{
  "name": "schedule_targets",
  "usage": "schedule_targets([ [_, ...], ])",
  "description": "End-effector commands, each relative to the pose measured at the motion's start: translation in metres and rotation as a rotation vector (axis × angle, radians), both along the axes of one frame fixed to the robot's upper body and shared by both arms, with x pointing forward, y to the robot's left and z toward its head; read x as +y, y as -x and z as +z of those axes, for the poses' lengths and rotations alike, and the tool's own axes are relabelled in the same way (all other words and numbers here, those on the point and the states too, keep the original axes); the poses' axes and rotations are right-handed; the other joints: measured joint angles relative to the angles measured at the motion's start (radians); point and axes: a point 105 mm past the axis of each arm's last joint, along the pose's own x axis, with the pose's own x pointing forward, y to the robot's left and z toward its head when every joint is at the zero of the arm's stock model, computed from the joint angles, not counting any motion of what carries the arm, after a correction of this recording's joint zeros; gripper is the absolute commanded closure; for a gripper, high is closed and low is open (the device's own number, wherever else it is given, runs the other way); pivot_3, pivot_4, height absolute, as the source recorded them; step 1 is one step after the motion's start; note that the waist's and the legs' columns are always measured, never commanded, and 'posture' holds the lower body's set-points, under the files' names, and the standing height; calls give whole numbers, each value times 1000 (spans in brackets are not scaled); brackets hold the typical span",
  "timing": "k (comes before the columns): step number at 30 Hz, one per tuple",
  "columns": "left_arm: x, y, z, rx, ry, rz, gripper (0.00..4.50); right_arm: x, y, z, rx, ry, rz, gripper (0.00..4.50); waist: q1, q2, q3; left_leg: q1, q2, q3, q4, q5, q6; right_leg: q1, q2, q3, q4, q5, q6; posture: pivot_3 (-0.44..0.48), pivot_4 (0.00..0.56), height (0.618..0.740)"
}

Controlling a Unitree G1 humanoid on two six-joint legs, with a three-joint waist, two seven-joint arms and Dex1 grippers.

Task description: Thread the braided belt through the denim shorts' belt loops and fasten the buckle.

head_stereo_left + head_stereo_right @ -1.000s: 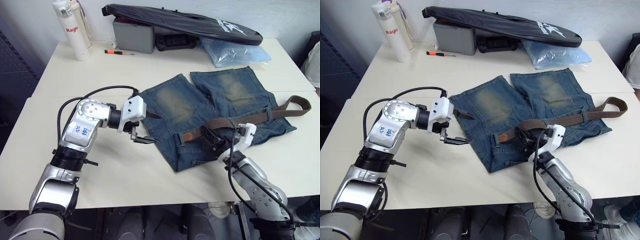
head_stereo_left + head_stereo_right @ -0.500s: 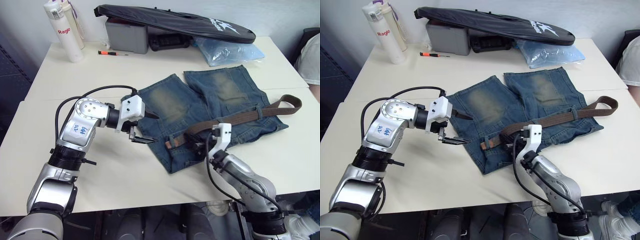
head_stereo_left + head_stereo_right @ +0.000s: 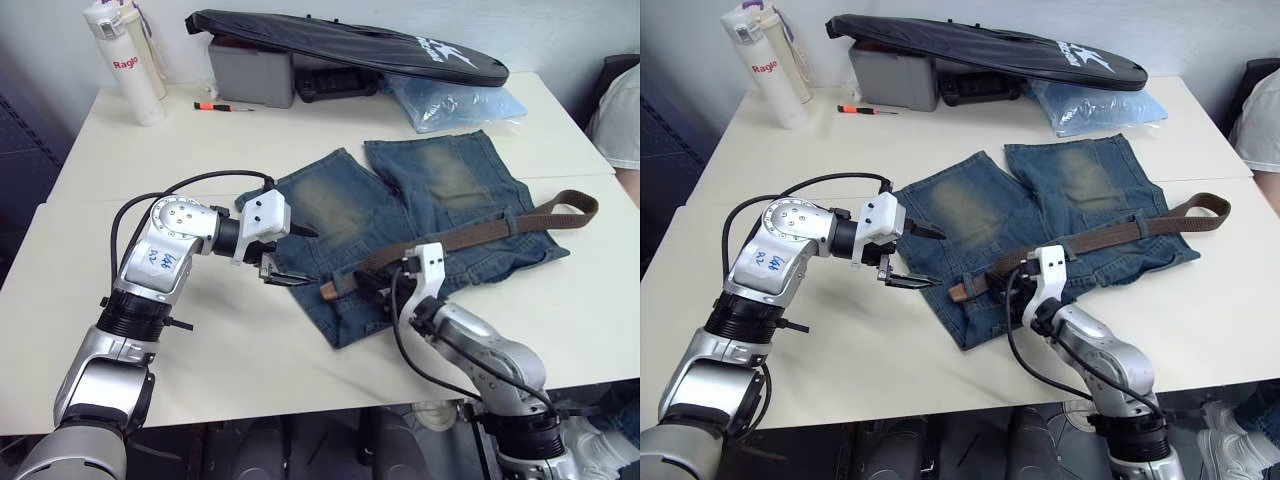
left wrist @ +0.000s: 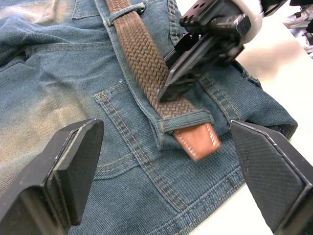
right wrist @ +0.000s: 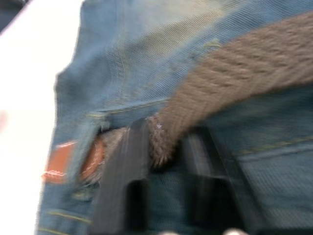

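A: Your long brown braided belt (image 4: 142, 54) is lying across the waistband of the faded blue denim shorts (image 3: 400, 215) on the pale bench (image 3: 130, 150), its tan leather tip (image 4: 198, 141) poking out of a narrow denim belt loop (image 4: 186, 120).

B: And you're releasing the braid with the right end effector (image 4: 168, 88); the left end effector (image 3: 285, 255) is hanging wide open just beside the shorts.

A: Push on carelessly and you're risking bunched denim, or braid slipping back out.
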Motion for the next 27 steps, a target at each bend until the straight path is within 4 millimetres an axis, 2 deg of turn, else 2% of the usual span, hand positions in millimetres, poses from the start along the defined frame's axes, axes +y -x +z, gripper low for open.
schedule_targets([
  [1,-5,2,9,-48,1,-26,0,-17,3,10,55,-139,-91,1268,4,0,0,0,0,0,0,0,0,0,0,0,0,0,0,0,150,740],
  [7,-6,2,8,-50,2,-29,0,-38,8,25,97,-319,-175,1268,19,0,0,0,0,0,0,0,0,0,0,0,0,0,0,0,150,740],
  [16,-7,1,7,-59,-2,-37,0,-45,1,26,194,-482,-259,1268,15,0,0,0,0,0,0,0,0,0,0,0,0,0,0,0,150,740],
  [17,-7,1,6,-59,-2,-37,0,-45,0,24,207,-490,-267,1757,15,0,0,0,0,0,0,0,0,0,0,0,0,0,0,0,150,740],
  [18,-7,1,6,-60,-4,-37,0,-44,1,24,216,-491,-261,1846,15,0,0,0,0,0,0,0,0,0,0,0,0,0,0,0,150,740],
  [19,-7,1,6,-61,-4,-37,0,-42,1,23,224,-493,-254,2210,15,0,0,0,0,0,0,0,0,0,0,0,0,0,0,0,150,740],
  [20,-7,1,6,-61,-5,-37,0,-39,2,24,229,-501,-242,2771,15,0,0,0,0,0,0,0,0,0,0,0,0,0,0,0,150,740],
  [22,-7,1,6,-62,-7,-36,0,-32,4,22,241,-473,-208,3308,14,0,0,0,0,0,0,0,0,0,0,0,0,0,0,0,150,740],
  [24,-7,1,6,-61,-8,-36,0,-25,4,18,251,-427,-180,4212,10,0,0,0,0,0,0,0,0,0,0,0,0,0,0,0,150,740],
  [25,-7,1,6,-60,-9,-37,0,-18,5,17,265,-430,-155,4369,7,0,0,0,0,0,0,0,0,0,0,0,0,0,0,0,150,740],
  [27,-7,1,5,-51,-13,-33,0,-8,6,14,283,-415,-104,4369,4,0,0,0,0,0,0,0,0,0,0,0,0,0,0,0,150,740],
])
